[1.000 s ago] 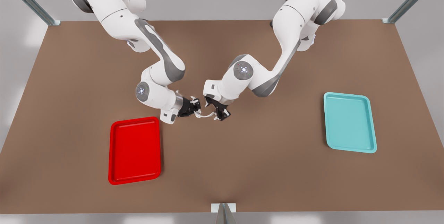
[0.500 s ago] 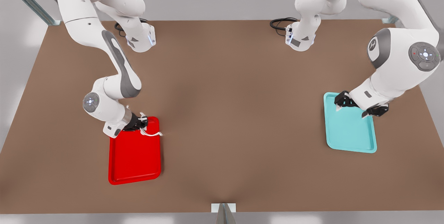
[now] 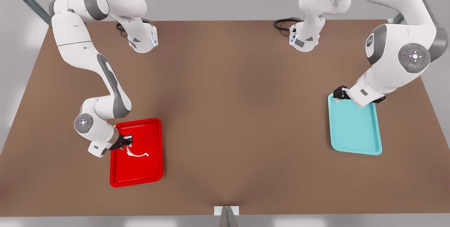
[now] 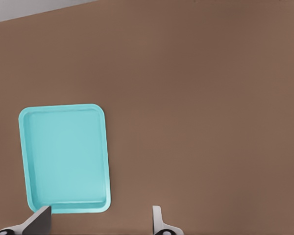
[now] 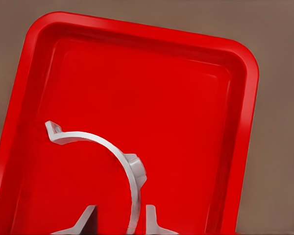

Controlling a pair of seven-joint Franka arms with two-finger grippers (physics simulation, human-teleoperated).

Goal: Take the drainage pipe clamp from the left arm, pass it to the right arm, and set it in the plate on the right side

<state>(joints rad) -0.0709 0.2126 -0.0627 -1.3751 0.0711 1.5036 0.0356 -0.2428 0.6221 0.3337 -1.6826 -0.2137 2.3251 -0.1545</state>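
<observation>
I find the right gripper [image 3: 127,142] low over the red plate [image 3: 153,170], at the plate's edge on the front view's left. Its right arm [image 3: 105,79] reaches down from the table's far side. From the right wrist view, the fingertips [image 5: 152,220] stand a narrow gap apart with one end of the drainage pipe clamp [image 5: 118,161] running between them. The clamp arcs away from the fingers over the plate's floor [image 5: 176,112]. I cannot tell whether the pads press on it or stand just clear, nor whether the clamp rests on the floor or hangs above it. In the front view the clamp [image 3: 137,154] lies within the plate's rim, near the gripper.

The left gripper [image 3: 340,93] waits at the far corner of the teal tray [image 3: 355,128], on the front view's right, well apart from the plate. The left arm [image 3: 397,58] bends over that corner. In the left wrist view its fingertips [image 4: 158,220] are spread wide with nothing between them, and the teal tray [image 4: 63,156] lies beyond on the brown table [image 4: 210,98].
</observation>
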